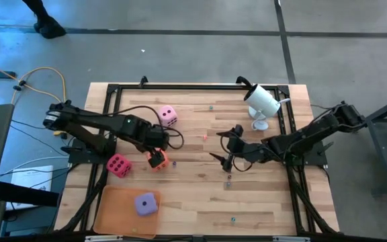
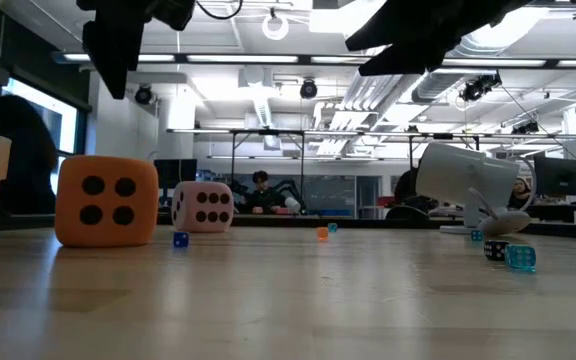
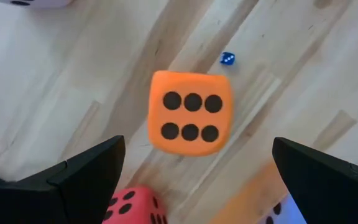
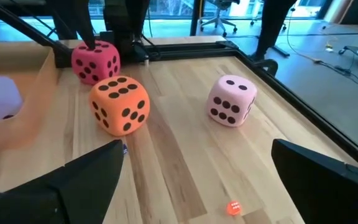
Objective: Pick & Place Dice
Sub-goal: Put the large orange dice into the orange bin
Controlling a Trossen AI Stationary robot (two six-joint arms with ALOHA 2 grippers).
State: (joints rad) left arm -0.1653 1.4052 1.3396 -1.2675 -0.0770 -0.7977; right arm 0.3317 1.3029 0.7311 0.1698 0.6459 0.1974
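The orange die (image 3: 191, 112) rests on the counter (image 1: 261, 195) directly below the left tool (image 1: 155, 158), centred between its wide-open, empty fingers (the right tool (image 1: 226, 150), also open and empty, hangs well apart toward the counter's middle).

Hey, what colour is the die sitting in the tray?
Purple die, in the orange tray; the high view shows it best.

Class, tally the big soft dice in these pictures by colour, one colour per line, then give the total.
Light pink soft foam die: 1
Magenta soft foam die: 1
Orange soft foam die: 1
Purple soft foam die, lying in the flat orange tray: 1
Total: 4
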